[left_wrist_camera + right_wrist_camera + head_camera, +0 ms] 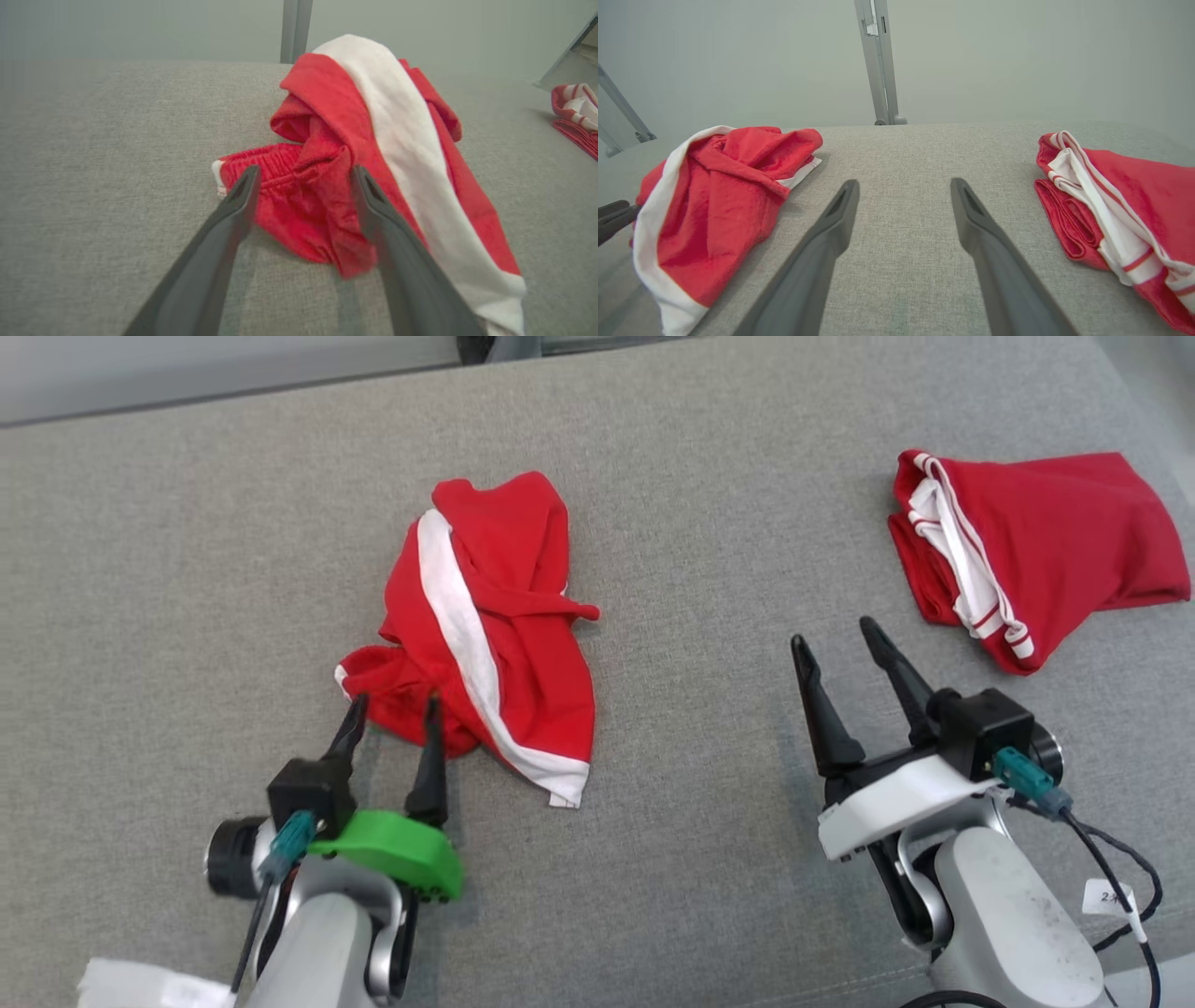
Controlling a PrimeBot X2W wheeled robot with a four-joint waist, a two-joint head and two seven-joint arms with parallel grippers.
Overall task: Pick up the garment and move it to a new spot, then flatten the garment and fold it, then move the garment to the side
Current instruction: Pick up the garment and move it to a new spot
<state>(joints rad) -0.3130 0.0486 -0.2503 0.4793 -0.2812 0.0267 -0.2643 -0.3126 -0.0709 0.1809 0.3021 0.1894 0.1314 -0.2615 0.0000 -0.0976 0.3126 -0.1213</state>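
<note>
Garment: The crumpled red garment [485, 616] with a white stripe [457, 607] lies in a heap a bit left of the middle of the grey worktop [700, 523].
Left claw: The left gripper [394, 702] is wide open and holds nothing. Its two fingers stand on either side of the heap's near edge, by the stretchy waistband [266, 158]. Whether they touch the cloth cannot be told.
Right claw: The right gripper [831, 631] is also wide open and empty. It hangs over bare worktop between the two pieces of clothing.
Other garment: A second red garment [1055, 541], folded, sits near the far right corner.
Step in hand: It looks like the flattening part, since the heap is not spread out yet.
How to do it well: The left claw should pinch only the waistband, not a thick bunch. The right claw should take the other end, and then both should pull gently apart, low over the worktop, so the cloth opens out smooth.
Watch out: Grabbing many layers would likely keep the heap bunched.
Count: Two red garments, two claws with two fingers each, one worktop.
</note>
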